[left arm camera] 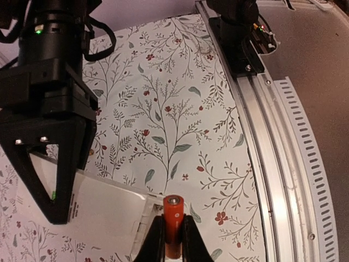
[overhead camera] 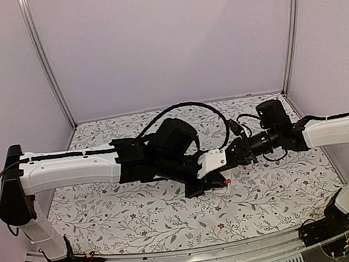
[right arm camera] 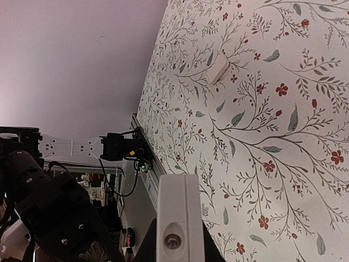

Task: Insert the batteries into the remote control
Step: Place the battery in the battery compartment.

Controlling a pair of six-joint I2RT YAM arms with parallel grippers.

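Pinching one battery (left arm camera: 173, 218) between its fingers, the left tool (left arm camera: 173, 236) is hovering above the floral table (left arm camera: 180, 109), with the battery's tip just beside the remote control (left arm camera: 109, 204) corner. Right tool (right arm camera: 178, 243) is clamping the remote control, holding it off the table. Small white piece (right arm camera: 217, 69) is lying on the table, well apart.
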